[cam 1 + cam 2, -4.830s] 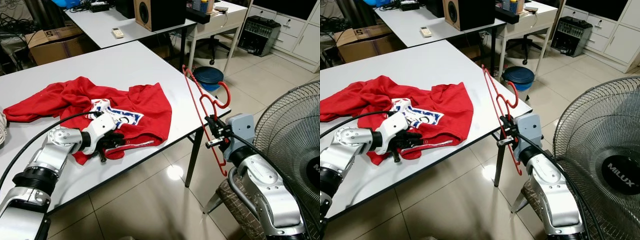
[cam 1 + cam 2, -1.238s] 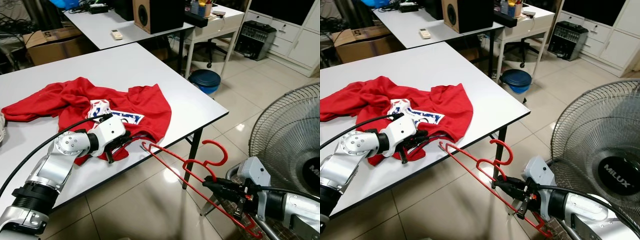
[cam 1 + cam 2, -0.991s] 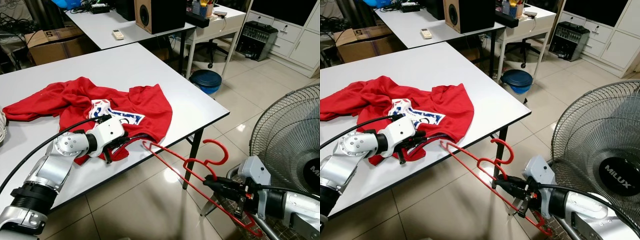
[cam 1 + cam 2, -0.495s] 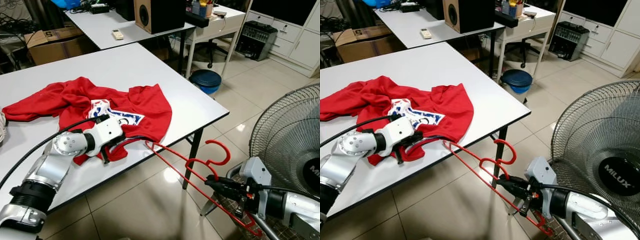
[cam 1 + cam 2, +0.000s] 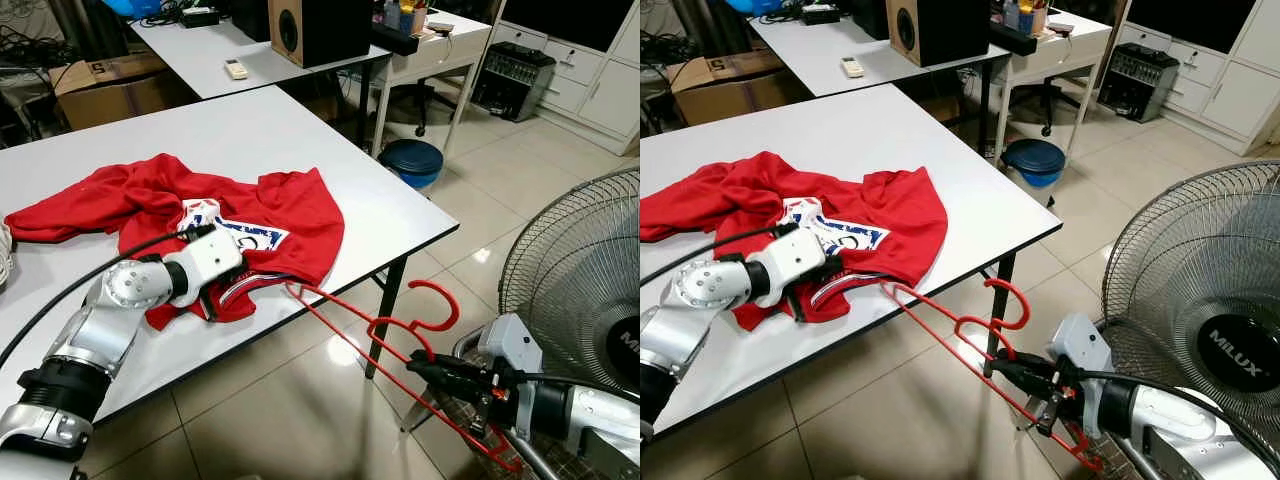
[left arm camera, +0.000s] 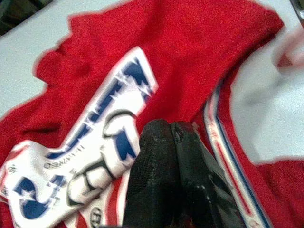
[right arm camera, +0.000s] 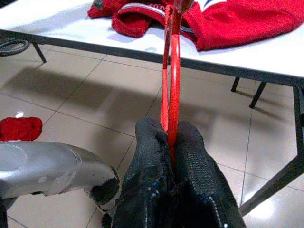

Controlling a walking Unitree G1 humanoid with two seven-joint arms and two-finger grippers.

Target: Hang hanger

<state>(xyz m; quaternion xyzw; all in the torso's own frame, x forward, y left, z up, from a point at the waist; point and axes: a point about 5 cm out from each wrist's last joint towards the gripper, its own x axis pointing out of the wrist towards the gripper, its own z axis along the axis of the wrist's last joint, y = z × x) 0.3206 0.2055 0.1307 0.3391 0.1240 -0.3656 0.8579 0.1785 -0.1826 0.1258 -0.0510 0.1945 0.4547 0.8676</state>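
Note:
A red shirt (image 5: 190, 205) with a white and blue print lies crumpled on the white table (image 5: 300, 140). At the shirt's near edge my left gripper (image 5: 212, 300) is shut beside the striped collar; in the left wrist view its fingers (image 6: 166, 156) press together over the cloth (image 6: 190, 52). A red plastic hanger (image 5: 370, 335) is held low off the table's front corner, with my right gripper (image 5: 440, 373) shut on its middle. Its far tip touches the shirt's edge, and its hook (image 5: 442, 300) points up. In the right wrist view the hanger (image 7: 172, 71) runs from the fingertips toward the shirt (image 7: 228, 19).
A large standing fan (image 5: 585, 270) is close on the right. A blue bin (image 5: 412, 160) sits on the tiled floor behind the table. A second table (image 5: 200, 50) with a speaker (image 5: 318, 25) stands beyond, with a cardboard box (image 5: 100, 85) at its left.
The hanger, upright beside the table corner 4.8 s ago, now lies low with its tip at the shirt. My left gripper has stayed close to the collar.

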